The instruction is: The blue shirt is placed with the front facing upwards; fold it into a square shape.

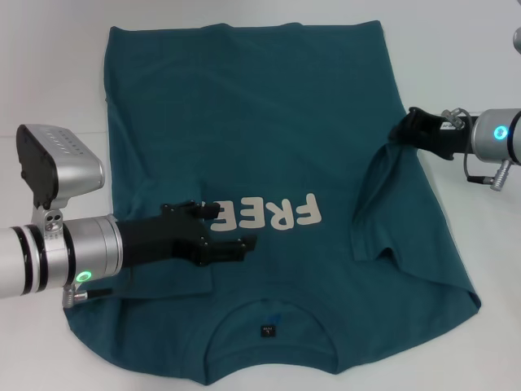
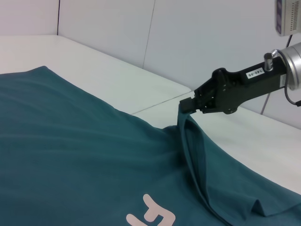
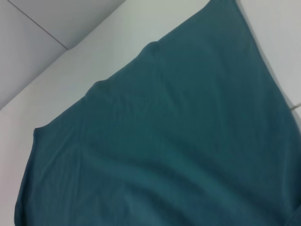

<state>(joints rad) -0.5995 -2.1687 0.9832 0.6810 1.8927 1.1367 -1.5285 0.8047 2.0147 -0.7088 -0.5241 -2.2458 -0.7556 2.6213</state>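
Across most of the table point(image 1: 472, 49) the blue shirt point(image 1: 244, 122) is spread, collar nearest the robot. Its right edge is pinched and lifted by the right gripper point(image 1: 400, 132); a thin grip could slip. The left gripper point(image 1: 226, 232), fingers spread, hovers over the chest lettering, where cloth could be snagged.

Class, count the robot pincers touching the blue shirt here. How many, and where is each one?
1. The left pincer hovers over the blue shirt beside the lettering; the right pincer grips its raised side edge.

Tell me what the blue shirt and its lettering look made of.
The blue shirt looks like soft matte knit fabric, probably cotton: it drapes and creases where the right end effector lifts its edge. The cream lettering looks like a flat print.
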